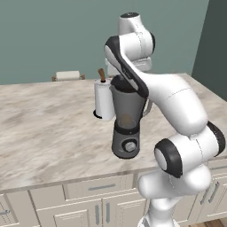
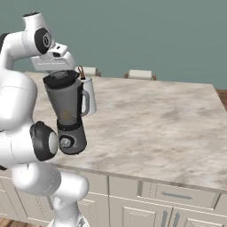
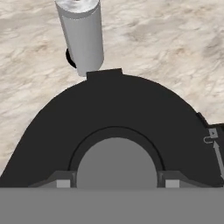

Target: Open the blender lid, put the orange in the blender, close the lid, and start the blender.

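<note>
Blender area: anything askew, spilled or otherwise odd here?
Nothing stands out. The blender stands upright on the counter, its lid level under the gripper, the paper-towel roll upright behind; no spills.

The white arm rises from its base, folds at the elbow and reaches forward, hand pointing straight down. The gripper [image 3: 114, 183] has its two fingertips [image 3: 62, 183] closed on the blender lid's [image 3: 113, 116] centre knob.
</note>
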{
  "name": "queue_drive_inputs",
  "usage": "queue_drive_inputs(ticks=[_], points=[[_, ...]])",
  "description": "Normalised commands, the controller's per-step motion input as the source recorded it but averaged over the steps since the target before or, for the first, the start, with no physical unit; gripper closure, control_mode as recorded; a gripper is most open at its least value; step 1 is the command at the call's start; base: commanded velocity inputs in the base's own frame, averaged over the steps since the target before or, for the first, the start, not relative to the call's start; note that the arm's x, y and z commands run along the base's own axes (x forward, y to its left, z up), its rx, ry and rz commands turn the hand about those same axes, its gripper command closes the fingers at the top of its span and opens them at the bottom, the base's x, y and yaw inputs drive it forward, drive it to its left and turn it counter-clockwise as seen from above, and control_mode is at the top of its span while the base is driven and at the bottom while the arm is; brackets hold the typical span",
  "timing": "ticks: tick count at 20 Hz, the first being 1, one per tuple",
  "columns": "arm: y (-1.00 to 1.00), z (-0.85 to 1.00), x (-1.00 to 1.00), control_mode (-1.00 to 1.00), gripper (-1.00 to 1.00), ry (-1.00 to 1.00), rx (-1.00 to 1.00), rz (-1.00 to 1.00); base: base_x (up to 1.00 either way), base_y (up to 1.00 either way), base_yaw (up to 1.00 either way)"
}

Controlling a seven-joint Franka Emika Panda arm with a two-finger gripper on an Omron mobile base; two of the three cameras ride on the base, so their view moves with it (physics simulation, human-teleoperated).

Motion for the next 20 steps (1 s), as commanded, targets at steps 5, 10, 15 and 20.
queue_drive_inputs(ticks=[5,10,15,20], points=[[0.01,-0.1,0.31,-1.0,1.0,0.0,0.0,0.0,0.0,0.0,0.0],[0.0,-0.24,0.15,-1.0,1.0,0.0,0.0,0.0,0.0,0.0,0.0],[0.0,-0.28,0.12,-1.0,1.0,0.0,0.0,0.0,0.0,0.0,0.0],[0.0,-0.36,0.0,-1.0,1.0,0.0,0.02,0.0,0.0,0.0,0.0]])
